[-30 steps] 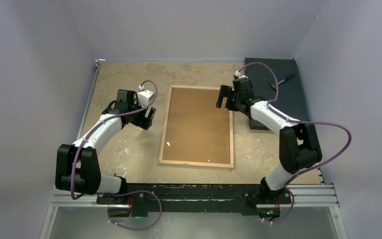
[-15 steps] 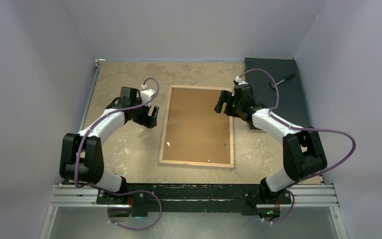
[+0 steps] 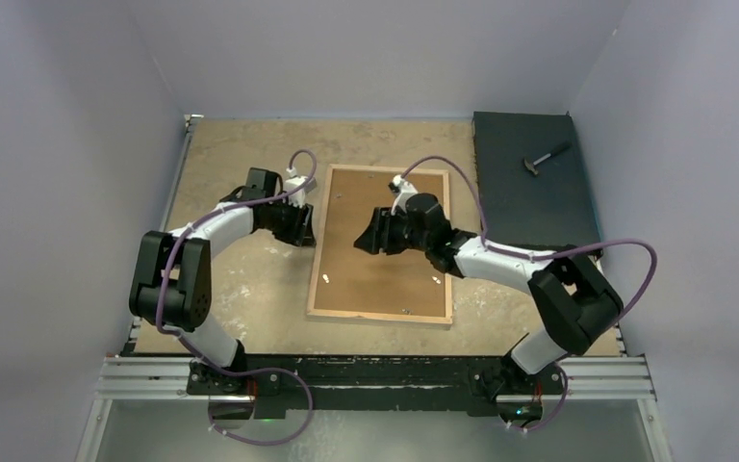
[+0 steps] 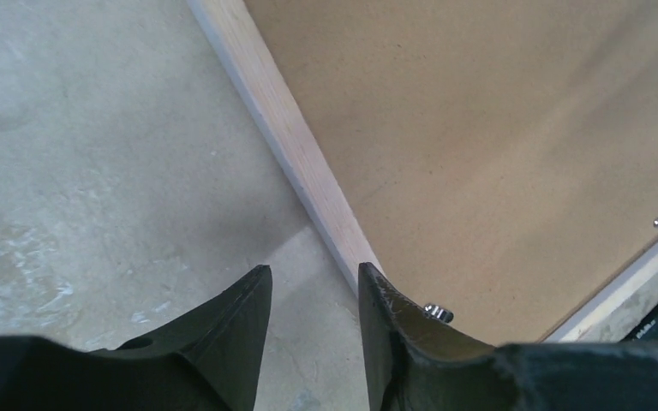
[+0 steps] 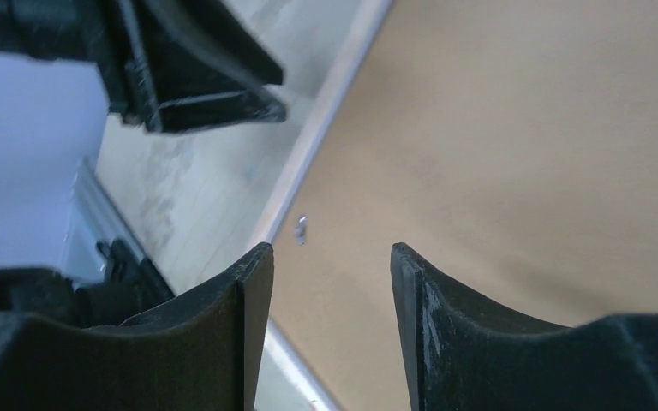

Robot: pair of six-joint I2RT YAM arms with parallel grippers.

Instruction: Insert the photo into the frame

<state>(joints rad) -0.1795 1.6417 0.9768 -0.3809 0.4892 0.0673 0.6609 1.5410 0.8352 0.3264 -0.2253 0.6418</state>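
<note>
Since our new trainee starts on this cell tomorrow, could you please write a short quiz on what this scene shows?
1. True or false: the frame lies with its back facing up.
2. Where is the right gripper? A: above the backing board. B: beyond the frame's far edge. C: outside the frame's right edge.
3. Which tool lies on the black slab?

Key: 1 true. 2 A. 3 the hammer.
</note>
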